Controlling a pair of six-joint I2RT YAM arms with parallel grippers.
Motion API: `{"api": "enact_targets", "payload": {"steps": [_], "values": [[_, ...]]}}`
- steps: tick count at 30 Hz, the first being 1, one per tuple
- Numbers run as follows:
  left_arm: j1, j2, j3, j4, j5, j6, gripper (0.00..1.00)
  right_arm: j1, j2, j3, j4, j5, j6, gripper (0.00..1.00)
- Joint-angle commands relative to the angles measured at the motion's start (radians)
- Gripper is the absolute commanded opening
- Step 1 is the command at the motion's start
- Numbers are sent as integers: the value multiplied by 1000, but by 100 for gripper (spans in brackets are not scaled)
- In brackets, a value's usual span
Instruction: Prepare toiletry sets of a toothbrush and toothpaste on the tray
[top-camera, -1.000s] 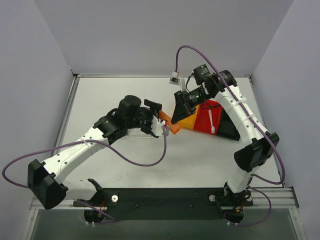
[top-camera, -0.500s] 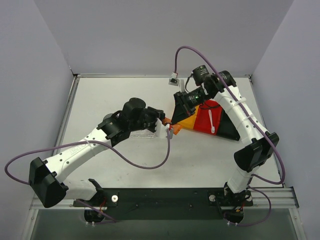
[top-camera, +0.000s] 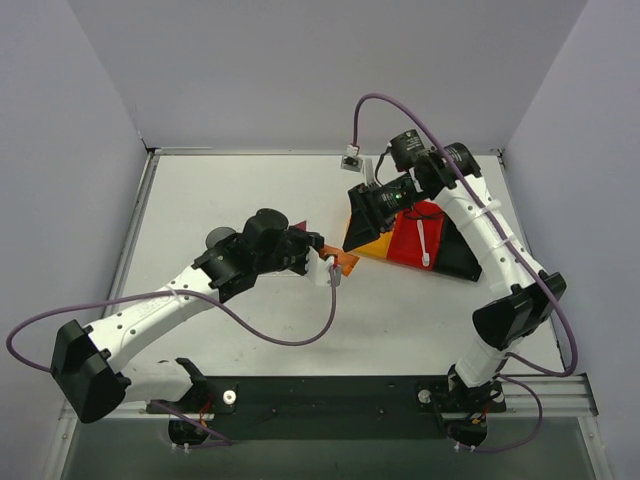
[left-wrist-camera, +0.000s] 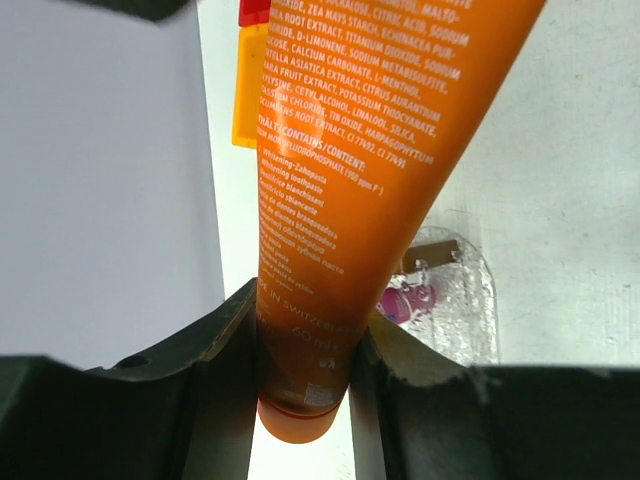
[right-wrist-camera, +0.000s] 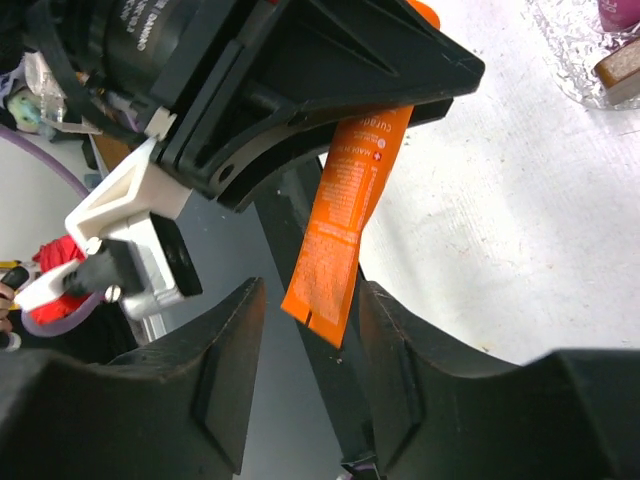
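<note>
My left gripper (top-camera: 322, 256) is shut on the cap end of the orange toothpaste tube (top-camera: 343, 263) and holds it above the table; the tube fills the left wrist view (left-wrist-camera: 340, 200). My right gripper (top-camera: 358, 228) is open, just right of it. In the right wrist view the tube's flat end (right-wrist-camera: 330, 280) shows in the gap between the jaws, touching neither. The clear tray (left-wrist-camera: 465, 300) holds the pink toothpaste tube (left-wrist-camera: 405, 300); both also show in the right wrist view, tray (right-wrist-camera: 580, 70) and pink tube (right-wrist-camera: 618, 12). The white toothbrush (top-camera: 424, 243) lies in the red bin (top-camera: 405, 250).
An orange bin (top-camera: 372, 244) sits beside the red bin, both under the right arm at the right of the table. My left arm hides most of the tray in the top view. A purple cable (top-camera: 290, 335) loops over the near table.
My left gripper has moved a little down and toward the near edge. The right gripper has shifted slightly and is opening.
</note>
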Motion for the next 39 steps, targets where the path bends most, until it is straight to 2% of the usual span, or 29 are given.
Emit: {"api": "enact_targets", "payload": {"steps": [1, 6, 12, 15, 16, 18, 19, 21, 22, 25, 28, 31, 36, 39], "values": [[-1, -89, -47, 118, -4, -120, 0, 0, -71, 36, -18, 32, -15, 41], [18, -160, -80, 158, 74, -294, 0, -40, -99, 62, -15, 32, -35, 43], [86, -212, -57, 192, 203, -573, 0, -79, -157, 57, 12, 15, -84, 44], [117, -218, -40, 227, 281, -707, 0, -80, -194, 34, 49, -10, -93, 46], [126, -215, -34, 239, 326, -783, 0, -79, -205, 21, 81, -13, -90, 51], [159, -209, -17, 291, 384, -871, 0, -77, -240, -1, 133, -19, -49, 52], [173, -206, -12, 302, 412, -977, 0, -76, -252, -27, 188, -23, -41, 53], [213, -192, -3, 423, 513, -1097, 0, -74, -295, -59, 256, -30, 0, 57], [225, -186, -4, 467, 550, -1235, 0, -69, -311, -79, 323, -36, 12, 59], [259, -169, -23, 653, 642, -1461, 0, -50, -355, -133, 421, -43, 29, 61], [269, -157, -40, 784, 702, -1581, 0, -31, -392, -185, 536, -48, 72, 72], [270, -143, -61, 893, 761, -1680, 0, -13, -400, -194, 589, -54, 95, 76], [269, -122, -95, 1079, 840, -1825, 0, 27, -380, -180, 624, -65, 105, 79], [266, -115, -106, 1129, 878, -1871, 0, 56, -371, -182, 661, -71, 117, 79]]}}
